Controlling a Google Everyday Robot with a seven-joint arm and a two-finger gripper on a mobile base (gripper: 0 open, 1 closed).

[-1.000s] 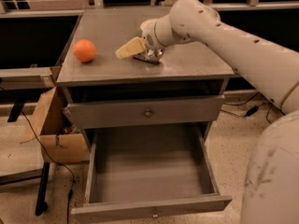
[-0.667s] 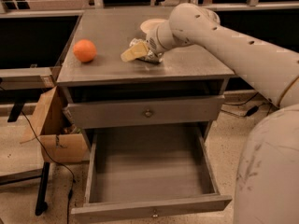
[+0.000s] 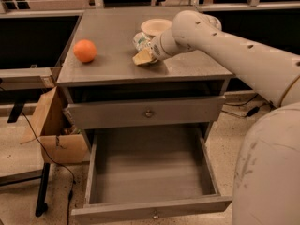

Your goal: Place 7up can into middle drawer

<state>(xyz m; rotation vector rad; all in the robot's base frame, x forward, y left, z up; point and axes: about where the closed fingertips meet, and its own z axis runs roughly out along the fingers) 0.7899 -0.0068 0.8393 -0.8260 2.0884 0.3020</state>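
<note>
The 7up can (image 3: 139, 40), silver and green, stands on the cabinet top just in front of the cream bowl (image 3: 155, 26). My gripper (image 3: 143, 56) is low over the top, right at the can's near side, touching or almost touching it. My white arm reaches in from the right. The middle drawer (image 3: 150, 209) is pulled wide open below, grey and empty inside, with a small knob on its front.
An orange fruit (image 3: 85, 50) lies on the left of the cabinet top (image 3: 108, 27). The upper knobbed drawer (image 3: 149, 112) is closed. A cardboard box (image 3: 51, 125) and a cable lie on the floor at the left. My own body fills the lower right.
My gripper has come down toward the cabinet top, ending by the can, which now shows behind it. The orange, bowl and drawers have not moved.
</note>
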